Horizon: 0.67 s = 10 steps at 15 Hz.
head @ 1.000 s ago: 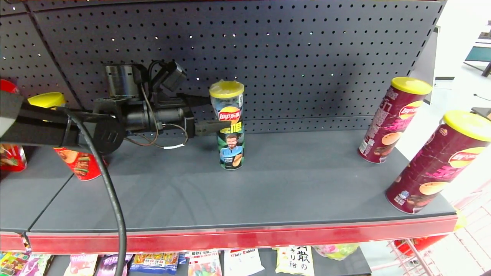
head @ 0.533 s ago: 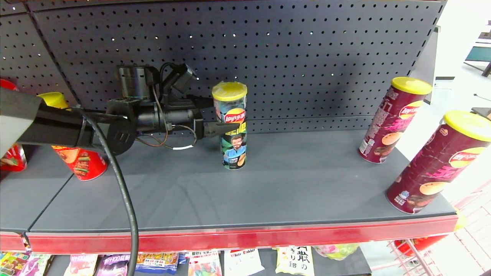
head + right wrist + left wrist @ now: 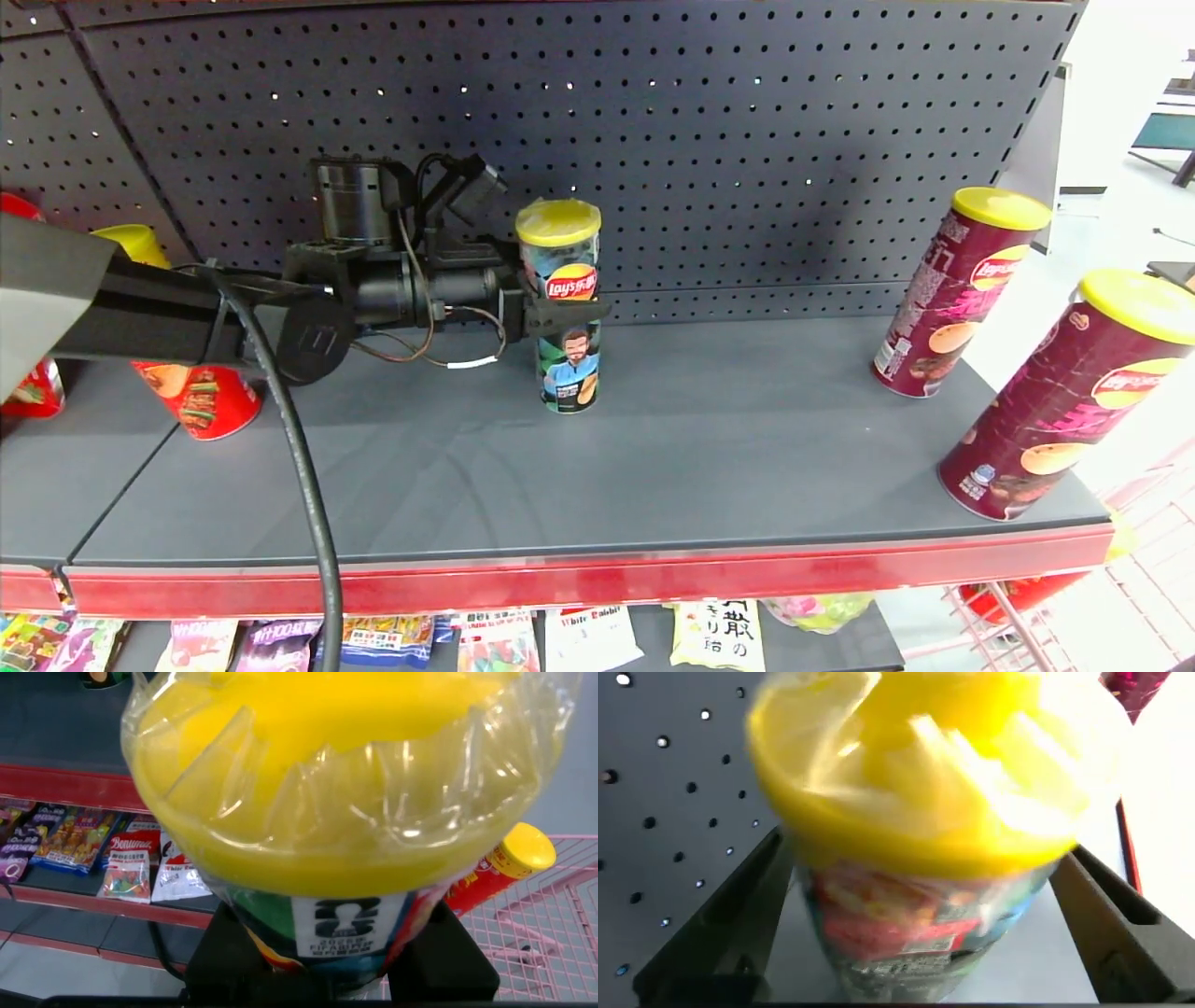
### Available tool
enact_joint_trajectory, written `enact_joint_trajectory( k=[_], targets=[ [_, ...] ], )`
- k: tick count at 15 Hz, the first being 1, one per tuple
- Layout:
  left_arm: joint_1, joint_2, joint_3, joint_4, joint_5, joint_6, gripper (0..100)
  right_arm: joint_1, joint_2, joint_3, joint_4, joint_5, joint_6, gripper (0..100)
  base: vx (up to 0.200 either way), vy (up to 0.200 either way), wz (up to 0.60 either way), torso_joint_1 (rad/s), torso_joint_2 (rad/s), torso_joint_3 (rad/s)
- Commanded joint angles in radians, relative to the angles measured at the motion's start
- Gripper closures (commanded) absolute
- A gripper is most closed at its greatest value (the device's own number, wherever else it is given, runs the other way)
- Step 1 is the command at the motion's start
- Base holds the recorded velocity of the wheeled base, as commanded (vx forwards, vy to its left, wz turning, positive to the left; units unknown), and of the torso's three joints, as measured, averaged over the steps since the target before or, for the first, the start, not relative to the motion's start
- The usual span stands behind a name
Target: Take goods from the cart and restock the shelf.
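Left gripper point(image 3: 590, 297) level over the shelf point(image 3: 653, 467), jaws spread wide and straddling the green can point(image 3: 567, 359) at about mid-height. Its fingers point(image 3: 701, 943) run along both sides of the can; in the left wrist view thin slivers of shelf show between finger and can, so no clear squeeze. Green can stands upright on the shelf between those fingers, with the pegboard point(image 3: 747, 140) close behind gripper and can. It is a tall tube: yellow lid under crinkled clear film, red-and-yellow logo patch near the top, green and black wrap, cartoon bearded man in blue on the lower half. Right gripper point(image 3: 336, 957) clamped on a second can point(image 3: 346, 812), gripping the body below the lid. That one has the same yellow lid under clear film, plus a white label patch and green-red wrap just above the jaws. Beyond the right gripper are a pink cart point(image 3: 551, 924) with a red tube point(image 3: 500, 863), yellow-lidded, in it, and snack bags point(image 3: 65, 835) on a lower shelf level. Two maroon cans point(image 3: 952, 289) with yellow lids stand on the shelf well apart from the left gripper, out past its fingertips. A red can point(image 3: 196, 397) sits back beside the left arm, behind the wrist
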Motion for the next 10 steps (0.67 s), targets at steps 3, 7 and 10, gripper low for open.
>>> enact_joint_trajectory(
  k=[3, 7, 10],
  targets=[
    [-0.007, 0.008, 0.005, -0.005, -0.003, -0.001, 100, -0.001, 0.001, 0.0, 0.0, 0.001, -0.001, 100, 0.0, 0.0, 0.0, 0.0, 0.0, 0.0],
    [-0.014, -0.005, 0.015, -0.007, -0.06, 0.001, 100, -0.001, 0.001, 0.0, 0.0, -0.001, 0.012, 100, 0.0, 0.0, 0.0, 0.0, 0.0, 0.0],
    [-0.021, -0.043, 0.034, -0.001, -0.127, -0.001, 100, -0.001, 0.001, -0.002, 0.0, -0.001, 0.021, 100, 0.0, 0.0, 0.0, 0.0, 0.0, 0.0]
  ],
)
